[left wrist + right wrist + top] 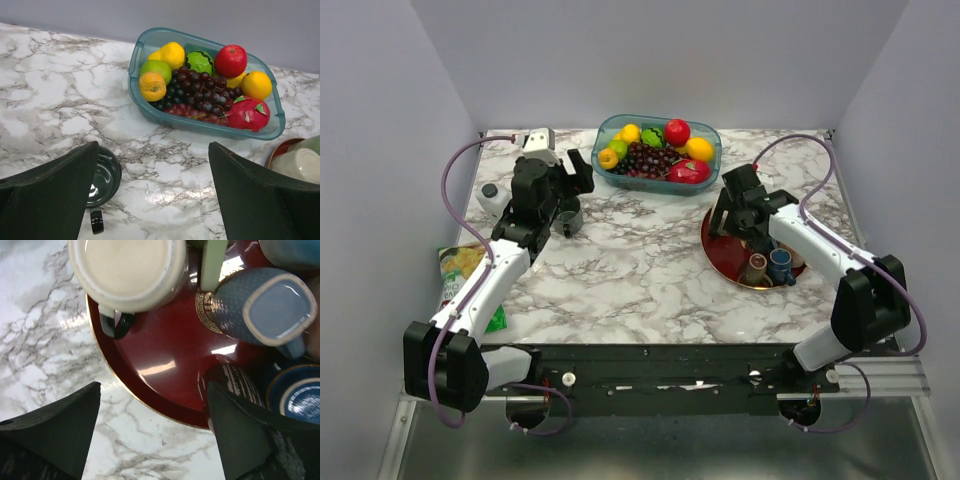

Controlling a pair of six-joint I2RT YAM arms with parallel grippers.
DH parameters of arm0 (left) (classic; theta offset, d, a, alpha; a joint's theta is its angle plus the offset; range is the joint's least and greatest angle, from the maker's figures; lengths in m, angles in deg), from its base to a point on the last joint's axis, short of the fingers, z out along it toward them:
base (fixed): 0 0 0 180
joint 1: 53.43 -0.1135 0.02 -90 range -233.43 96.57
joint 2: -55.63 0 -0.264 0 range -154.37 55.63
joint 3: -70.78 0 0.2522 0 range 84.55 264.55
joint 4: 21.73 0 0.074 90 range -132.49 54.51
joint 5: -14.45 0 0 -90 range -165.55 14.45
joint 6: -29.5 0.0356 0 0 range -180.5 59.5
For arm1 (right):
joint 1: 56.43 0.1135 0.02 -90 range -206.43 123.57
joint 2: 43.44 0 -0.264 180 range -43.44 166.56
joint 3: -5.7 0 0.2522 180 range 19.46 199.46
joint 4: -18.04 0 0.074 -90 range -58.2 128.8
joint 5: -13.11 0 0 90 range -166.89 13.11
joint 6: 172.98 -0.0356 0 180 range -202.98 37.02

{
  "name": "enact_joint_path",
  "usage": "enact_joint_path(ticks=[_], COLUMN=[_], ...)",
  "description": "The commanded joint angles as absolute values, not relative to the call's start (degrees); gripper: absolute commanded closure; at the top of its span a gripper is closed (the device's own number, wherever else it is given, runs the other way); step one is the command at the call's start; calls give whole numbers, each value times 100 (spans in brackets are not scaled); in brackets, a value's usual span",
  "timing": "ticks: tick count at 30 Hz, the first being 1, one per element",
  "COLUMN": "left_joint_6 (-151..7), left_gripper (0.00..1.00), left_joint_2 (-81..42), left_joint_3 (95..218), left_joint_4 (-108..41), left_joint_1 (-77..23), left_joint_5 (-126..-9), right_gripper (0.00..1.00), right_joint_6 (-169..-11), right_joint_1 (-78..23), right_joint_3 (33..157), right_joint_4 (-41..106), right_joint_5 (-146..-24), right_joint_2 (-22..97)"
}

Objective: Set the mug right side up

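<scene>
A dark green mug (102,175) stands on the marble table with its opening up and its handle (96,221) toward the camera; in the top view it (568,218) sits at the back left. My left gripper (153,147) is open and empty, with the mug beside its left finger (55,195); it (572,192) hovers well above the mug. My right gripper (154,386) is open and empty over the near-left rim of a red plate (160,360), and sits at the plate's left side (725,225). A cream mug (127,270) on the plate appears bottom up.
The red plate (720,258) holds several mugs: a blue one (265,302), a dark red one (240,385), a dark blue one (295,395). A teal fruit basket (603,172) stands at the back. A green snack bag (468,272) and a white object (492,196) lie at the left.
</scene>
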State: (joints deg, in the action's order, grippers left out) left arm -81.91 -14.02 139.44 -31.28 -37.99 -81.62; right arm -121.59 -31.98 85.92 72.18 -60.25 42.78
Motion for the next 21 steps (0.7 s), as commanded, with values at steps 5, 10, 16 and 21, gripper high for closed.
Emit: enact_joint_path(ticks=[5, 10, 16, 21], left_joint_6=[-8115, -8247, -8230, -8291], left_gripper=[1, 1, 1, 1], left_joint_2=[-1214, -1284, -1469, -1434], left_joint_3=[13807, 13859, 14001, 13886], left_joint_4=[-2943, -2968, -3189, -3083], left_joint_1=[-3814, -3814, -3814, -3814], left_joint_5=[-7740, -7757, -7425, -7415], right_gripper=[7, 20, 43, 43], right_joint_6=[-12868, -12965, -12877, -12833], right_joint_1=[-3129, -3129, -3129, -3129], right_joint_3=[9152, 9391, 9575, 9637], right_joint_4=[6731, 6810, 6757, 6757], right_joint_5=[-5281, -5167, -5237, -5176], right_joint_2=[5051, 5473, 5764, 5922])
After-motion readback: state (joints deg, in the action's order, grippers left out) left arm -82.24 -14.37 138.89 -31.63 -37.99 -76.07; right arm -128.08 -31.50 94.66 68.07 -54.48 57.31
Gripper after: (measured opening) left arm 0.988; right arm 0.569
